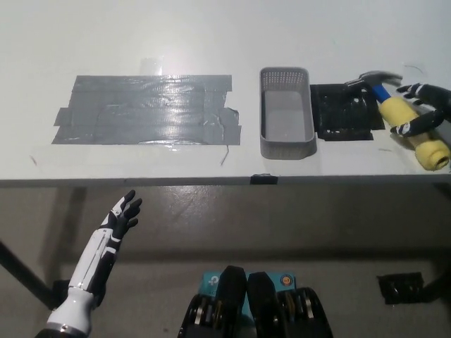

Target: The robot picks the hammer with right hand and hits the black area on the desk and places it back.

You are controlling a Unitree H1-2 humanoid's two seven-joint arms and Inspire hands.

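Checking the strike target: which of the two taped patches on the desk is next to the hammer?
The small black patch right of the grey basket; the large silver-grey one lies left.
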